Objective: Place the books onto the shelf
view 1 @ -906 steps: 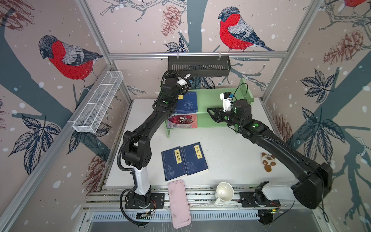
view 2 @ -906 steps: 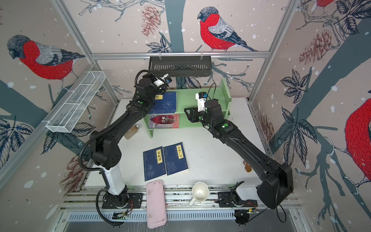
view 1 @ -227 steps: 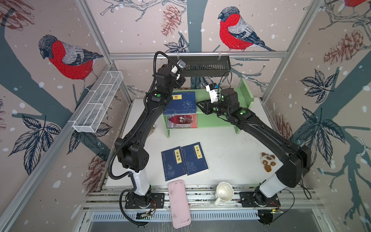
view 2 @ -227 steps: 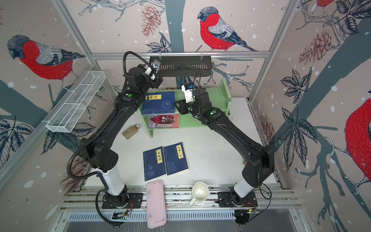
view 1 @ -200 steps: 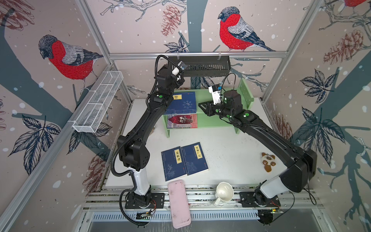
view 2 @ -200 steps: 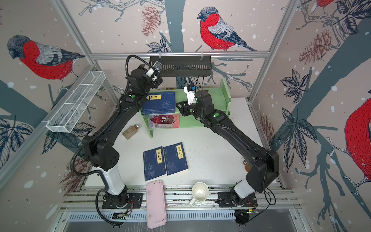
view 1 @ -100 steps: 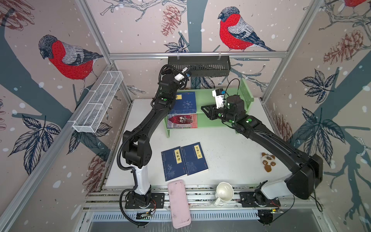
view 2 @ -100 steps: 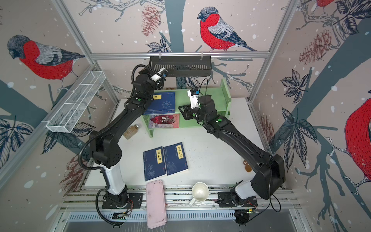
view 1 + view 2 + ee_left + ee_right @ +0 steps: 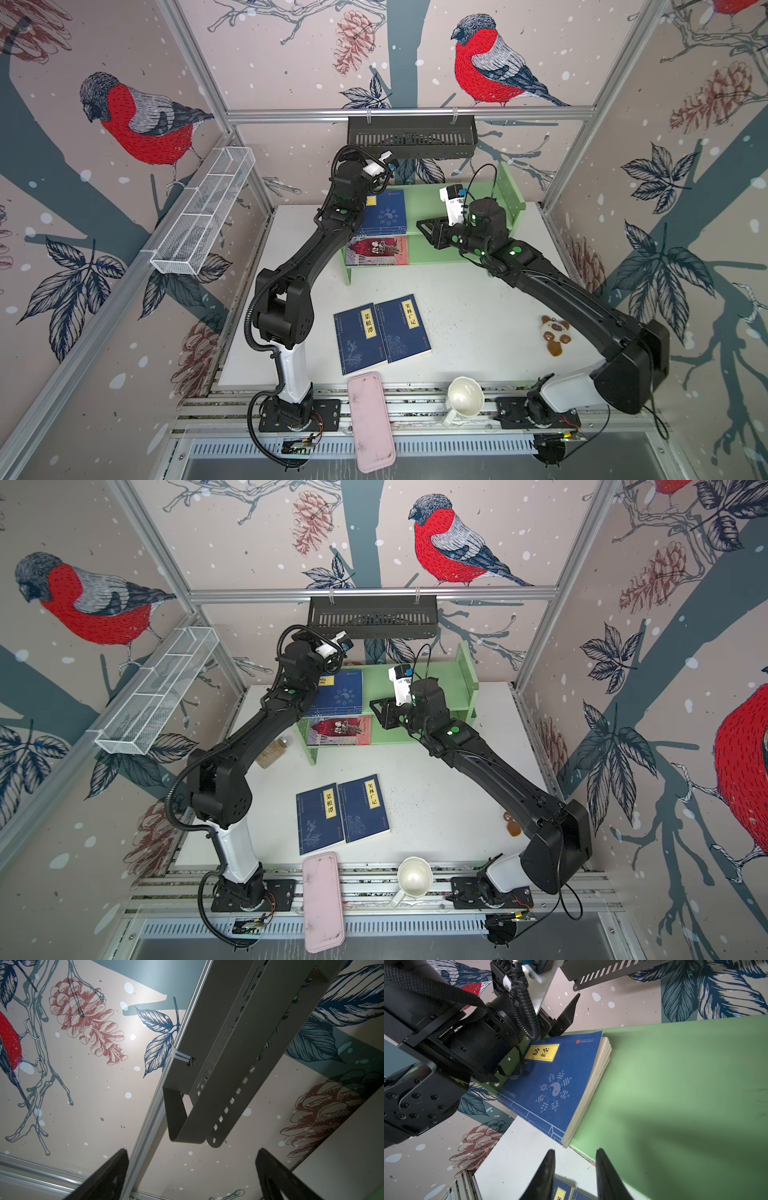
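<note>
The light green shelf (image 9: 461,208) (image 9: 419,679) (image 9: 675,1084) stands at the back of the table. On its top tier lies a navy book (image 9: 386,212) (image 9: 343,694) (image 9: 556,1084) with a yellow label. A red-and-grey book (image 9: 378,249) (image 9: 340,731) lies on the lower tier. Two navy books (image 9: 359,334) (image 9: 403,328) lie side by side on the table. My left gripper (image 9: 386,176) (image 9: 191,1174) is wide open and empty above the shelved book's far end, pointing up at the back wall. My right gripper (image 9: 426,232) (image 9: 575,1151) hovers just right of that book, open and empty.
A black slotted basket (image 9: 411,131) (image 9: 228,1064) hangs on the back rail right above my left gripper. A white wire basket (image 9: 203,216) hangs on the left wall. At the front edge are a pink case (image 9: 370,419) and a white mug (image 9: 465,399). A panda toy (image 9: 552,332) lies right; an amber jar (image 9: 274,752) stands left of the shelf.
Over the last second my left wrist has come down a little toward the shelf. My right arm has drawn back slightly to the right from the shelved book. Neither gripper's opening has changed.
</note>
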Robot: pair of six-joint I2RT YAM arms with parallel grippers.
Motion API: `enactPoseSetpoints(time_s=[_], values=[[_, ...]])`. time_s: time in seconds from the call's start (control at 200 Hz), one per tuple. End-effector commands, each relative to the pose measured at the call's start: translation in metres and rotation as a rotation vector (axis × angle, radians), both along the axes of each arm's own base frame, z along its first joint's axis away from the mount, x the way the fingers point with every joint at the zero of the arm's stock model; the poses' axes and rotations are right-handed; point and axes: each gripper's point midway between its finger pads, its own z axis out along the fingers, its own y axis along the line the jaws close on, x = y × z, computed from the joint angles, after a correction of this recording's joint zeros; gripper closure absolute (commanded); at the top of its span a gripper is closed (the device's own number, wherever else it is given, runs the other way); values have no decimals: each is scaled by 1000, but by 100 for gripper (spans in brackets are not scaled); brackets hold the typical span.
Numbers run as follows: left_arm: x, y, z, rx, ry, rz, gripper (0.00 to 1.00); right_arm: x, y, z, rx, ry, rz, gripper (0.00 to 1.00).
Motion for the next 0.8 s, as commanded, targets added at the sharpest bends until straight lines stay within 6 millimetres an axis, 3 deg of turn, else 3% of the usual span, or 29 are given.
enactPoseSetpoints(time_s=[0.0, 0.795], values=[[-5, 0, 17, -13, -56, -9, 5, 1, 4, 12, 23, -30, 14, 66], [-16, 2, 15, -25, -45, -20, 5, 8, 21, 10, 48, -11, 66, 63]])
